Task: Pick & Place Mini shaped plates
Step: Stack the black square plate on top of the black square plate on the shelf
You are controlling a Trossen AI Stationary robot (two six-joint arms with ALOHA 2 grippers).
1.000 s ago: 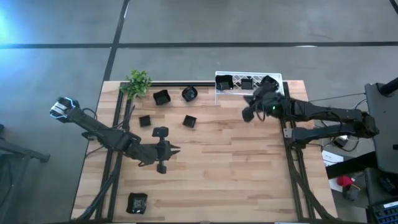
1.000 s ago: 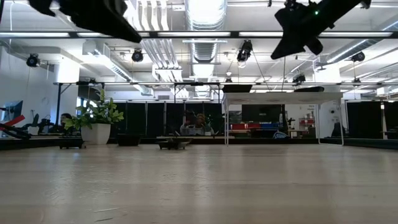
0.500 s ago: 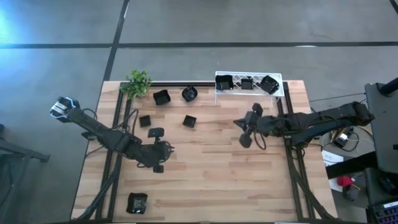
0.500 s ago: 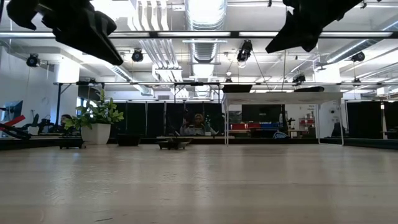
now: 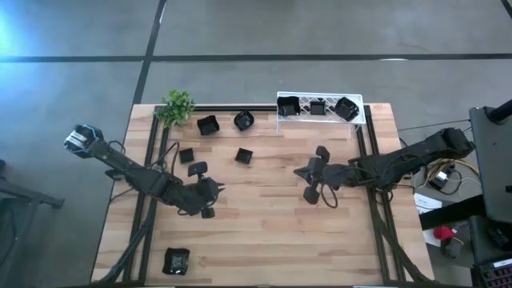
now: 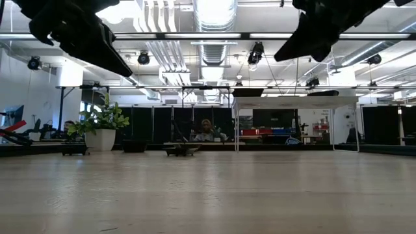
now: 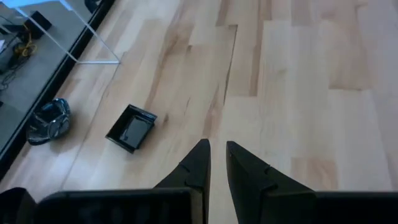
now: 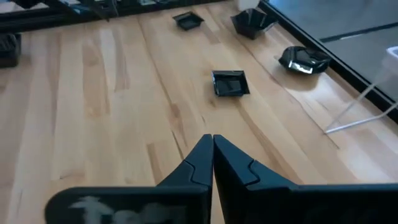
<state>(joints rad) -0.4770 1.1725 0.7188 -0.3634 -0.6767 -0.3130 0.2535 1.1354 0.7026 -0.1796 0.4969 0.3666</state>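
Several small black plates rest flat on the wooden table: two point(image 5: 208, 124) point(image 5: 244, 120) by the far edge, two square ones point(image 5: 186, 155) point(image 5: 244, 156) nearer, and one point(image 5: 176, 260) at the near left corner. Three more point(image 5: 318, 106) sit in the white rack point(image 5: 362, 112). My left gripper point(image 5: 214, 186) hovers left of centre, its fingers point(image 7: 214, 147) open by a narrow gap, with the square plate point(image 7: 132, 127) ahead of it. My right gripper point(image 5: 298, 170) hovers right of centre, shut point(image 8: 212, 140), and points toward that same plate point(image 8: 230, 83).
A small green plant point(image 5: 178, 106) stands at the far left corner. Black frame rails point(image 5: 152, 160) point(image 5: 372, 200) run along the table's left and right sides. The rack's white legs point(image 8: 360, 106) stand close to the round plate point(image 8: 303, 59). Bare wood lies between the two grippers.
My right gripper has drawn away from the white rack toward the table's middle, moving left and toward the near edge, and now points left. My left gripper has shifted slightly toward the left edge and turned a little. No plate has moved.
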